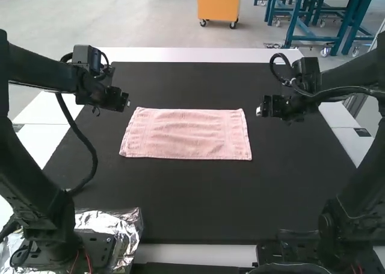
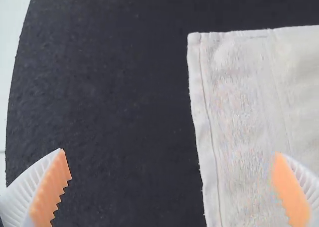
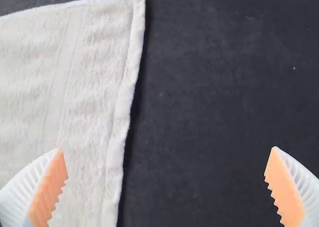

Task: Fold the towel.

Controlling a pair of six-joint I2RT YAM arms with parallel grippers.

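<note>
Plainly, the towel (image 1: 187, 134) lies between two open pairs of jaws.

Black mat (image 1: 198, 196) over white table (image 1: 198, 54); crumpled foil (image 1: 127, 224) at near left.

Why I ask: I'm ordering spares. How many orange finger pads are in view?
4. The left pincer has one pad over the black surface and another over the towel; the right pincer has one over the towel and another over the black surface.

Room to pass runs between the left and right jaws, above the flat towel (image 1: 186, 134); behind the jaws, the left arm (image 1: 39, 66) and right arm (image 1: 355, 75) obstruct.
</note>
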